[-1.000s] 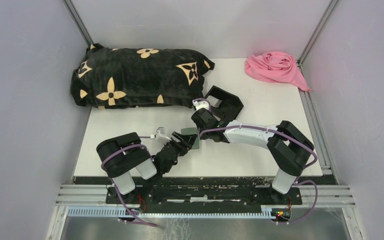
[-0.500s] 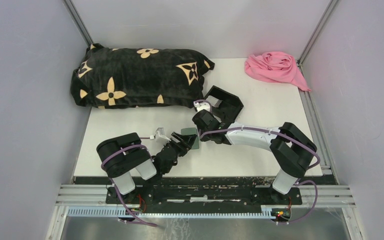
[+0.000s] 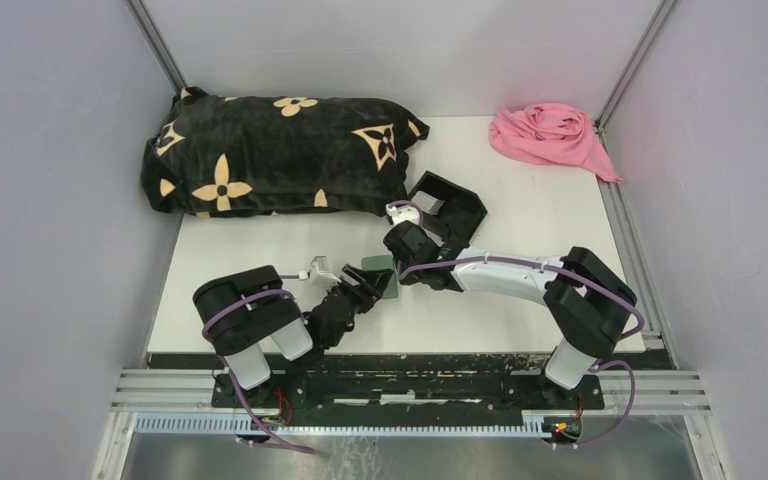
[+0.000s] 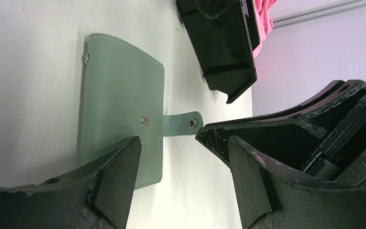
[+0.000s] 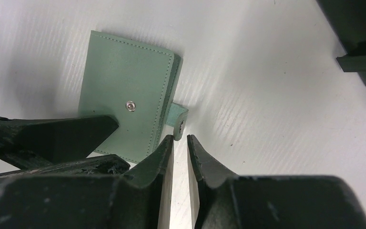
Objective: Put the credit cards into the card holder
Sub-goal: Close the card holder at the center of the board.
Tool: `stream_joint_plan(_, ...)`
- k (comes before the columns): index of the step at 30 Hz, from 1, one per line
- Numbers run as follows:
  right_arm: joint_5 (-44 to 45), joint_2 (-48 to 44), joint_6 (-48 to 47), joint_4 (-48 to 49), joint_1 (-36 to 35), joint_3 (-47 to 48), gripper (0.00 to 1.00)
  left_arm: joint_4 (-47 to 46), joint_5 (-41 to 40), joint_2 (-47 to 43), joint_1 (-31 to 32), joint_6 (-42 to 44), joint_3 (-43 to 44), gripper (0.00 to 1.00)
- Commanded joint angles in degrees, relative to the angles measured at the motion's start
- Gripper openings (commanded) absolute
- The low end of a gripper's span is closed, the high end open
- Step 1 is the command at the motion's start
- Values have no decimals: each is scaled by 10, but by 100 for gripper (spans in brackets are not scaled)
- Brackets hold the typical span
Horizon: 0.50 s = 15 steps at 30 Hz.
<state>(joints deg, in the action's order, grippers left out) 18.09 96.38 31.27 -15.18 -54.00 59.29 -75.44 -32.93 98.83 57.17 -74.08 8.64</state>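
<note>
The card holder (image 3: 381, 268) (image 4: 121, 105) (image 5: 124, 95) is a sage-green wallet lying folded shut on the white table, its snap tab (image 4: 181, 125) (image 5: 178, 119) undone and sticking out to the side. My left gripper (image 4: 181, 143) (image 3: 363, 290) is open wide, one finger over the wallet's near edge, nothing between the jaws. My right gripper (image 5: 179, 138) (image 3: 400, 252) has its jaws drawn to a narrow gap with nothing in it, the tips right at the end of the tab. No credit cards show in any view.
A black open-topped box (image 3: 450, 210) (image 4: 224, 47) (image 5: 362, 47) stands just behind the wallet. A black cushion with tan flowers (image 3: 280, 155) fills the back left. A pink cloth (image 3: 550, 135) lies at the back right. Grey walls close in on both sides.
The right gripper's jaws have narrowed and its arm has shifted a little, the elbow moving right. The left arm and the wallet stayed put.
</note>
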Motion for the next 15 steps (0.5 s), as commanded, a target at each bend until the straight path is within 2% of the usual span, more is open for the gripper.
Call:
stream_joint_plan(1, 8, 7, 5, 5, -3, 22, 21, 13, -16, -5, 5, -7, -11, 75)
stream_joint_plan(15, 11, 17, 0, -4, -3, 45, 19, 10, -19, -1, 7, -9, -14, 75)
